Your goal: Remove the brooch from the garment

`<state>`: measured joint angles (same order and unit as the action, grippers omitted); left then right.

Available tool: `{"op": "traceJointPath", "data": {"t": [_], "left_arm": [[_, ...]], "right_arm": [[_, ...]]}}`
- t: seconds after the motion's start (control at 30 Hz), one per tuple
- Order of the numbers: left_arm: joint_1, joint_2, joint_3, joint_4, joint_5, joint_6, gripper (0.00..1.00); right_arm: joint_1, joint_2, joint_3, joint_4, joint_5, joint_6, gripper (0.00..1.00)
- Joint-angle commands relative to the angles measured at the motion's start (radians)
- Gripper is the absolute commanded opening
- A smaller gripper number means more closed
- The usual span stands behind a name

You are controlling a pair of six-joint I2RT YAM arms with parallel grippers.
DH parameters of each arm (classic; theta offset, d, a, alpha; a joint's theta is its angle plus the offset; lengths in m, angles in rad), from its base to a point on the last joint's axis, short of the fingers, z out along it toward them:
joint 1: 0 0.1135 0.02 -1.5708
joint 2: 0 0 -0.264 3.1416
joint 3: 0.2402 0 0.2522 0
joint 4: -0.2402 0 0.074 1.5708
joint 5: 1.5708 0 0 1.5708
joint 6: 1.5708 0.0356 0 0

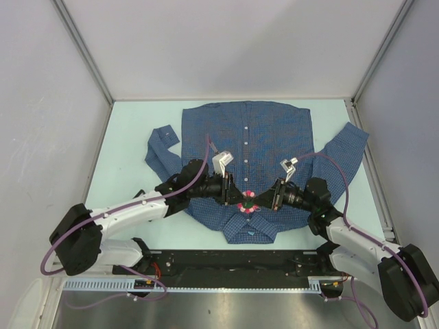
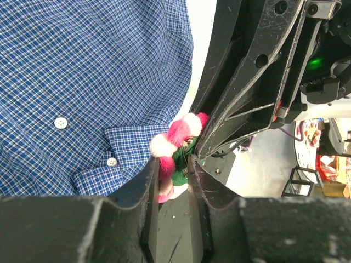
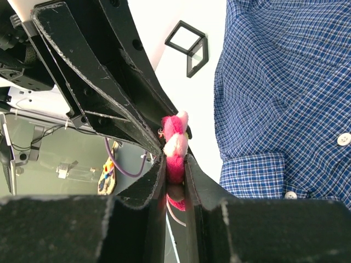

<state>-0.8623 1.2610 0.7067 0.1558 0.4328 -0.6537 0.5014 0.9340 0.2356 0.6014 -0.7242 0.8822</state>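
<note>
The white-linked left arm [image 1: 130, 209] and right arm [image 1: 357, 240] have black joint housings [image 1: 75, 243]; each carries a purple cable [image 1: 208, 147]. The gripper fingers [image 2: 137, 197] are scuffed matte-black plates.

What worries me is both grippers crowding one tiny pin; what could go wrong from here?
1. The left gripper and right gripper are both shut on the brooch, fingers crowded together; opposing pulls could tear its soft petals or make the fingers collide.
2. The brooch is held in the air above the garment, which nothing holds down; if the pin is open, which I cannot see, lowering it may drag or snag the fabric.
</note>
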Motion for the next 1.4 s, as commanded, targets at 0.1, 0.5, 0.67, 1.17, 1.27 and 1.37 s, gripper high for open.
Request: {"op": "traceJointPath", "data": {"t": [0.1, 0.5, 0.67, 1.17, 1.27, 1.37], "left_arm": [[-0.030, 0.021, 0.036, 0.173, 0.141, -0.034, 0.29], [-0.030, 0.028, 0.051, 0.162, 0.170, -0.024, 0.36], [-0.029, 0.014, 0.054, 0.146, 0.175, -0.014, 0.41], [0.032, -0.198, -0.076, 0.110, 0.130, -0.004, 0.73], [0.052, -0.236, -0.105, 0.108, 0.118, -0.021, 0.74], [0.055, -0.247, -0.105, 0.073, 0.075, -0.017, 0.75]], "right_arm": [[0.040, 0.008, 0.024, 0.078, -0.029, -0.011, 0.00], [0.048, -0.001, 0.031, 0.061, -0.027, -0.017, 0.00], [0.048, -0.003, 0.031, 0.058, -0.023, -0.019, 0.00], [0.040, -0.012, 0.036, 0.067, -0.026, 0.006, 0.00], [0.040, -0.012, 0.037, 0.066, -0.026, 0.008, 0.00], [0.040, -0.008, 0.039, 0.072, -0.029, 0.015, 0.00]]}}
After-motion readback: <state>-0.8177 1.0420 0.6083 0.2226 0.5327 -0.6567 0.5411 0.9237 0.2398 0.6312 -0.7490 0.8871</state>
